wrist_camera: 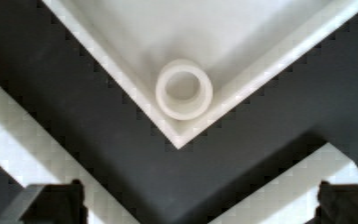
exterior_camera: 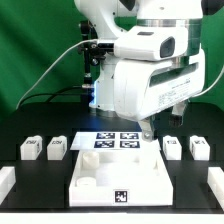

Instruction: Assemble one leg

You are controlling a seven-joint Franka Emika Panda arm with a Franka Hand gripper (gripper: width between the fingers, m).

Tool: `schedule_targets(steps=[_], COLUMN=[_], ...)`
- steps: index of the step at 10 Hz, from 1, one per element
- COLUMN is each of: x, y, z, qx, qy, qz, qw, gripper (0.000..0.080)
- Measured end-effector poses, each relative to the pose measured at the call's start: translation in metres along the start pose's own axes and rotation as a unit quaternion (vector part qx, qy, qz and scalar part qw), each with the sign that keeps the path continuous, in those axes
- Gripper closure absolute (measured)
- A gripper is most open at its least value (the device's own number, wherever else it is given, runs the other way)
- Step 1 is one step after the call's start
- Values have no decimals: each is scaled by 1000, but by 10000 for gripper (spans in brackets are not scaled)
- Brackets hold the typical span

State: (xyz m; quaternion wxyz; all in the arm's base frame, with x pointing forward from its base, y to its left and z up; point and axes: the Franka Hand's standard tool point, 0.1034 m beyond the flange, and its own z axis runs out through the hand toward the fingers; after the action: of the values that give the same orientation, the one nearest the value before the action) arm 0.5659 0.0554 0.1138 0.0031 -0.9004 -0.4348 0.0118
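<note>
The legs are small white blocks with tags on the black table. Two stand at the exterior view's left (exterior_camera: 30,148) (exterior_camera: 57,147) and two at its right (exterior_camera: 172,146) (exterior_camera: 198,146). The big white tray-like panel (exterior_camera: 140,172) lies in the front middle. My gripper (exterior_camera: 147,130) hangs by the panel's front right corner, apart from every leg. In the wrist view the gripper (wrist_camera: 197,206) is open and empty, with dark fingertips (wrist_camera: 51,205) at either side. Beyond it lies a corner of the panel (wrist_camera: 220,30) with a round socket (wrist_camera: 183,88). No leg shows in the wrist view.
The marker board (exterior_camera: 112,140) lies flat behind the panel, under the arm. White pieces sit at the table's left edge (exterior_camera: 5,182) and right edge (exterior_camera: 215,186) in the exterior view. The arm's bulky white body fills the middle above the table.
</note>
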Motion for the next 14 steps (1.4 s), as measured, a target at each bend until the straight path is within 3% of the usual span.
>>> schedule_targets(steps=[4,7,10,14], x=[-1,-34,-61,-61], y=[-2,-39,-37,-39], z=[1,16,23,25], qx=[-1,-7,-14,-12], qy=[1,4,3,3], qz=[-21,-157,-292,-269], qw=[1000,988,956,963], gripper=[150,150,150,150])
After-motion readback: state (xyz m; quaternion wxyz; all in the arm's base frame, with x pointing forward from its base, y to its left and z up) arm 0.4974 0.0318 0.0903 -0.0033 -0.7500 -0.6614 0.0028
